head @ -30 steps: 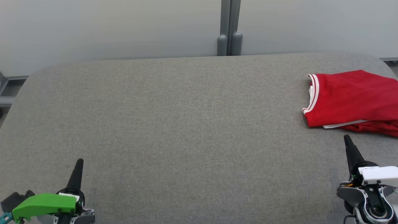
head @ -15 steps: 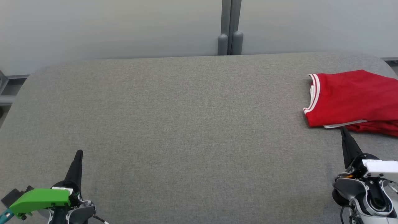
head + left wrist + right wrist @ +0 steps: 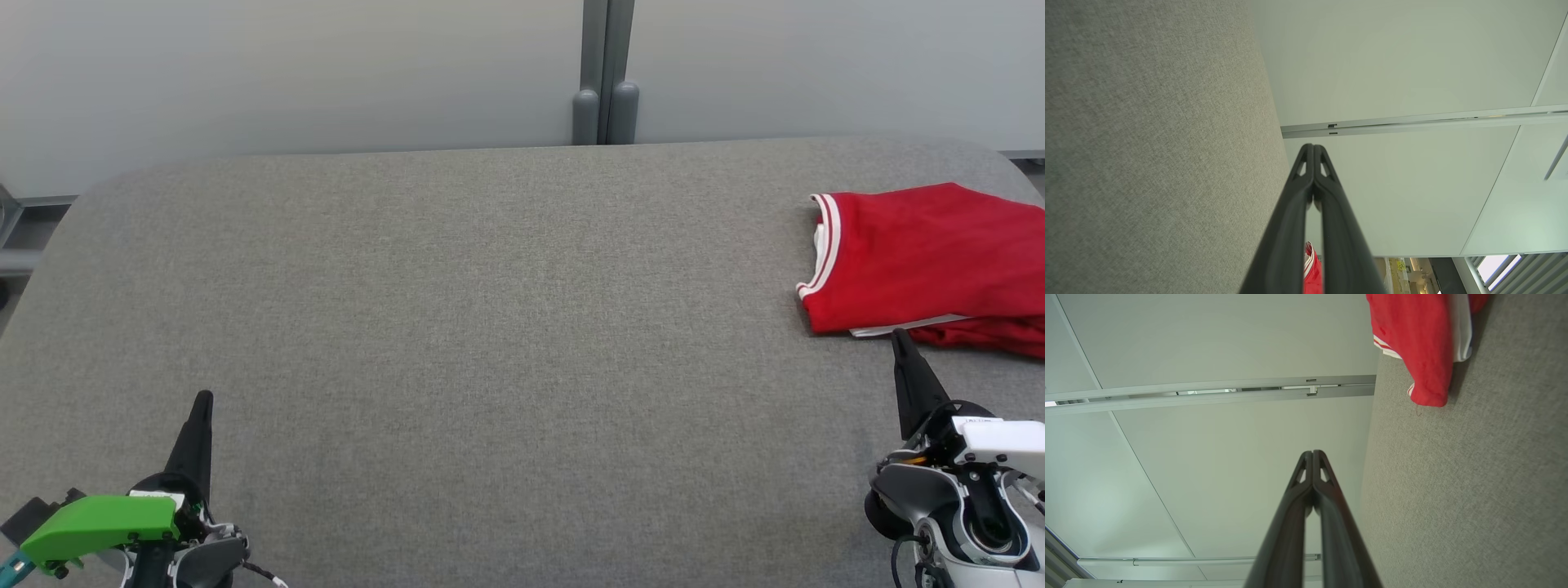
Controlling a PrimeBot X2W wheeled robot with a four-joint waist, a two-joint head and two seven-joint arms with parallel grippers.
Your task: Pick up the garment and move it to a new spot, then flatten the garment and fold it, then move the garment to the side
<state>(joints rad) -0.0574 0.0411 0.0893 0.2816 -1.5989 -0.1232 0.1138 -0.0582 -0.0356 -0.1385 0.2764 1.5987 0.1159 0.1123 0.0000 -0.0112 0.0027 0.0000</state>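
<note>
A folded red garment [image 3: 931,257] with white-striped trim lies at the table's far right; part of it runs off the head view's right edge. It also appears in the right wrist view as red garment [image 3: 1421,339] at the top. My right gripper [image 3: 898,336] is shut and empty, its tip just short of the garment's near edge. In its own view the right gripper [image 3: 1313,453] has its fingers pressed together. My left gripper [image 3: 202,398] is shut and empty at the lower left, far from the garment. The left gripper [image 3: 1313,147] shows closed fingers, with a sliver of the garment [image 3: 1312,275] between them.
The grey fabric table [image 3: 490,327] has rounded far corners. Pale wall panels [image 3: 286,73] stand behind it, joined by a grey post [image 3: 604,73].
My right gripper has moved forward toward the garment's near edge. My left gripper has edged forward a little. The garment has not moved.
</note>
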